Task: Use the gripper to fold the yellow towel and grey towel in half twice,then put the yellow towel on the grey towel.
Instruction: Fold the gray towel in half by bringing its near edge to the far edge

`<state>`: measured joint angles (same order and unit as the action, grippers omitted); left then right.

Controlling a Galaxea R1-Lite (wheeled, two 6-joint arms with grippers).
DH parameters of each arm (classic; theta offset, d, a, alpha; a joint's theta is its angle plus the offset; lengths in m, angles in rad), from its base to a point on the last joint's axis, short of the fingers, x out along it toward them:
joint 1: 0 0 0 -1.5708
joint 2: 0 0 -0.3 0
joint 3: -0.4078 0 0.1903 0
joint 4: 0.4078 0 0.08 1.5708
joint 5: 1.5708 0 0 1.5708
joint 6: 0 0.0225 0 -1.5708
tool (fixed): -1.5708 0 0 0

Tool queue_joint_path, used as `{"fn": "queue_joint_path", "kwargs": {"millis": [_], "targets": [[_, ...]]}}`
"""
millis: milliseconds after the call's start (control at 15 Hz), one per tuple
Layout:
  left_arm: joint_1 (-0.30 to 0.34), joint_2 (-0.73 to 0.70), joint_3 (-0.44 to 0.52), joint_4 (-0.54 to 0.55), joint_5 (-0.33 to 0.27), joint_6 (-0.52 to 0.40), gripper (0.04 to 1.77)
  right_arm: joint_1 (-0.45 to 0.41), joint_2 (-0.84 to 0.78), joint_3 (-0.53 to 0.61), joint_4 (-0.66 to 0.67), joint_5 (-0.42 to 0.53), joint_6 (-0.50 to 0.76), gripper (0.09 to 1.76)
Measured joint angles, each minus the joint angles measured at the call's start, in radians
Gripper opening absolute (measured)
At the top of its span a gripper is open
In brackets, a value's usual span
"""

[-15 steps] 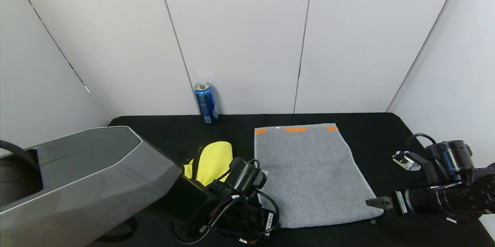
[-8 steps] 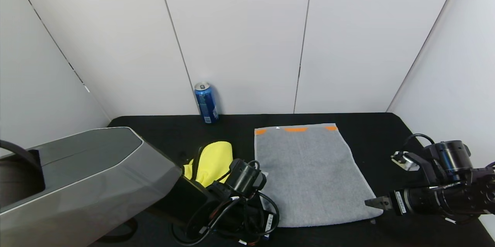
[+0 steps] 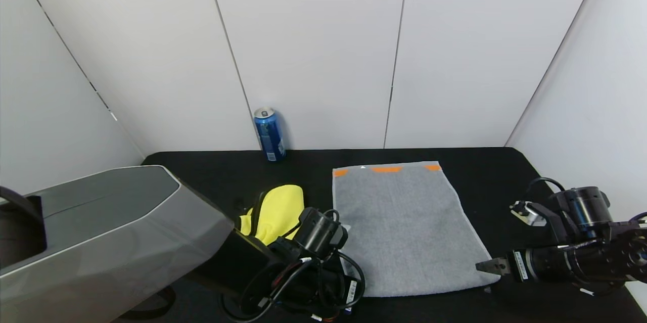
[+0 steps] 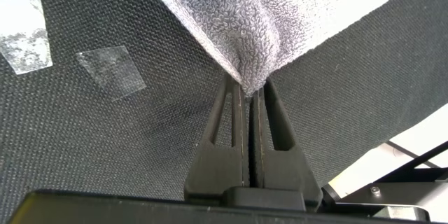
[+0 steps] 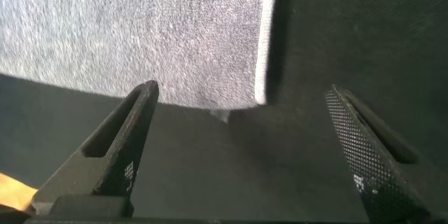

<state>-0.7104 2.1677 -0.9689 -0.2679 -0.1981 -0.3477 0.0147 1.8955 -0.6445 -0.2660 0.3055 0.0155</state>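
Note:
The grey towel (image 3: 404,227) lies flat on the black table, its orange marks along the far edge. My left gripper (image 4: 252,94) is shut on the towel's near-left corner (image 4: 266,28), which bunches between the jaws; in the head view the wrist and cables hide it. My right gripper (image 3: 488,266) is open at the towel's near-right corner, low over the table. In the right wrist view that corner (image 5: 210,35) lies just ahead of the right gripper (image 5: 243,92), untouched. The yellow towel (image 3: 278,209) lies crumpled left of the grey towel, partly behind my left wrist.
A blue can (image 3: 269,133) stands at the back by the wall. My left arm's grey housing (image 3: 101,232) fills the near left. Two pieces of clear tape (image 4: 110,70) are stuck to the table (image 3: 505,171) near the left gripper. White walls enclose the table.
The right arm has sunk slightly toward the table at the towel's near-right corner. The left gripper and both towels have not visibly moved.

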Motion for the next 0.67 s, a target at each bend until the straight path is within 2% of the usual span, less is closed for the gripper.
{"fn": "queue_joint_path", "kwargs": {"millis": [133, 400, 667], "targets": [[-0.001, -0.002, 0.003, 0.000, 0.001, 0.001, 0.13, 0.025, 0.019, -0.001, -0.029, -0.011, 0.034, 1.71], [-0.003, -0.007, 0.007, 0.000, 0.001, 0.001, 0.13, 0.096, 0.081, -0.005, -0.123, -0.113, 0.087, 1.71], [-0.003, -0.010, 0.007, 0.000, 0.002, 0.001, 0.13, 0.140, 0.131, -0.001, -0.178, -0.137, 0.111, 1.71]]}}
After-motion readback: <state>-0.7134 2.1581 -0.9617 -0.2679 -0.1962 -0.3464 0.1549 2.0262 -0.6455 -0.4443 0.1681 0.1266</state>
